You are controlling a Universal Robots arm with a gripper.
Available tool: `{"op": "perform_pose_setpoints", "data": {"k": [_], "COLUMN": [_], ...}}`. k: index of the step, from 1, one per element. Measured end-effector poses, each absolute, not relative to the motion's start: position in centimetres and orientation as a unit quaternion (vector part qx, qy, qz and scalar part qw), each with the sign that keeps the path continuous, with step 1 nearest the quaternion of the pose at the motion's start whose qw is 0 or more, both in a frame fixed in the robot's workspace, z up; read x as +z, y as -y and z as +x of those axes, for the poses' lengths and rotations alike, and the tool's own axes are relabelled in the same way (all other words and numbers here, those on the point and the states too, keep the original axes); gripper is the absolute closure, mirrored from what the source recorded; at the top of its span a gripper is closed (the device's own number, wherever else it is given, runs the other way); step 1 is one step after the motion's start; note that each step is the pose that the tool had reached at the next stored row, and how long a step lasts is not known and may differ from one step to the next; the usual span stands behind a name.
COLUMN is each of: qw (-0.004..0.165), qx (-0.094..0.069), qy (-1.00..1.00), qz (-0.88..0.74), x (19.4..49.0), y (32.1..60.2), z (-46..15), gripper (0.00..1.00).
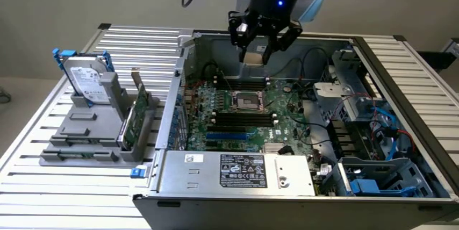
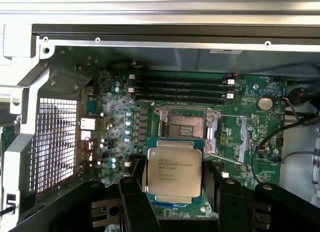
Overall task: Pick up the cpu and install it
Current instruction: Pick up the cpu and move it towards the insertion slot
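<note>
Wrist view shows the gripper (image 2: 173,186) clenched on the cpu (image 2: 173,169), probably by two opposite edges. In the exterior view the socket (image 1: 251,101) lies at six o'clock from the gripper, clearly apart.

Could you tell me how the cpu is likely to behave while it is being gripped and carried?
The cpu looks like a thin rigid plate, so it probably won't flex. Its smooth metal top suggests it could slip, gripped only at its edges by the end effector. Being small and flat, it is likely light.
</note>
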State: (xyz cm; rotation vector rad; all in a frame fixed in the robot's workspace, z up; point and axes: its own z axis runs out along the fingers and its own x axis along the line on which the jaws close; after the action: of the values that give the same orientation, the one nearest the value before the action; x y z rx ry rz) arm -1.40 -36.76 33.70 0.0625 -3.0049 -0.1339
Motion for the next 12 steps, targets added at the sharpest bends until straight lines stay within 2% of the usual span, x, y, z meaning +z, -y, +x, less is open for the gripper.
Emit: {"op": "perform_pose_setpoints", "data": {"k": [12], "qw": [0.066], "qx": [-0.046], "qy": [0.997], "qz": [0.011], "x": [31.9], "y": [36.1], "z": [-0.7], "gripper": [0.45]}}
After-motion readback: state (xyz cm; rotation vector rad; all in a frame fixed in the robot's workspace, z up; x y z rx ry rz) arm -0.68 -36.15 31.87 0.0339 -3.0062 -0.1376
